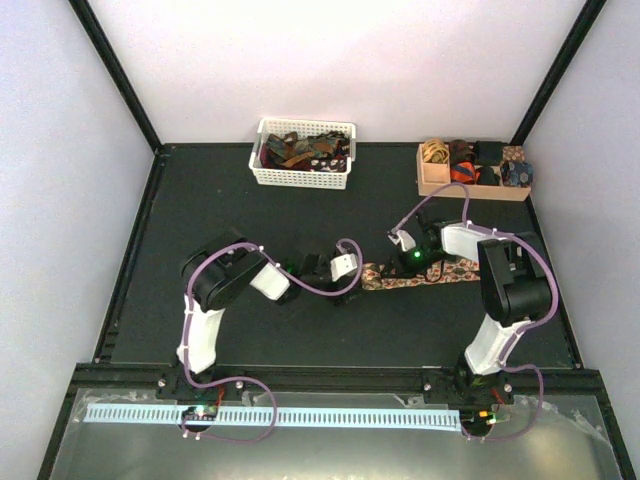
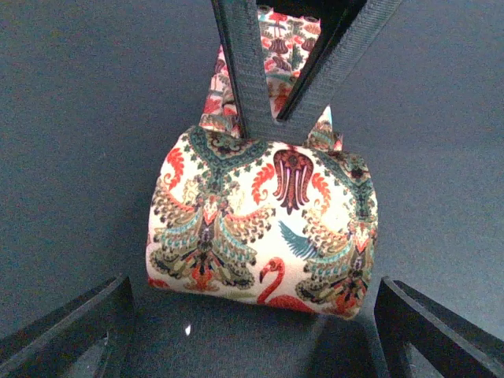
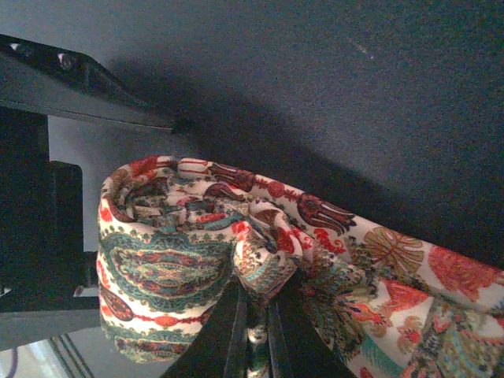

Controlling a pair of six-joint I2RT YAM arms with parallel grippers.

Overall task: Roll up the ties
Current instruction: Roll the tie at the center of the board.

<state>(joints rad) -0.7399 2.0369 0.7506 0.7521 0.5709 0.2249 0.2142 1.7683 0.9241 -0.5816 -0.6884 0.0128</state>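
Observation:
A floral tie (image 1: pixel 425 272) in red, green and beige lies on the dark table, its left end rolled up. In the left wrist view the rolled end (image 2: pixel 264 228) sits between the wide-apart fingers of my left gripper (image 2: pixel 252 307), which is open and does not touch the roll. My right gripper (image 3: pixel 256 303) is shut, pinching bunched fabric of the tie (image 3: pixel 236 236) just behind the roll; its dark fingers (image 2: pixel 248 79) cross above the roll in the left wrist view. From above, the left gripper (image 1: pixel 350 287) and right gripper (image 1: pixel 393 266) meet at the tie's left end.
A white slatted basket (image 1: pixel 303 178) holding several loose ties stands at the back centre. A tan wooden compartment box (image 1: pixel 470 188) with rolled ties stands at the back right. Black frame posts edge the table.

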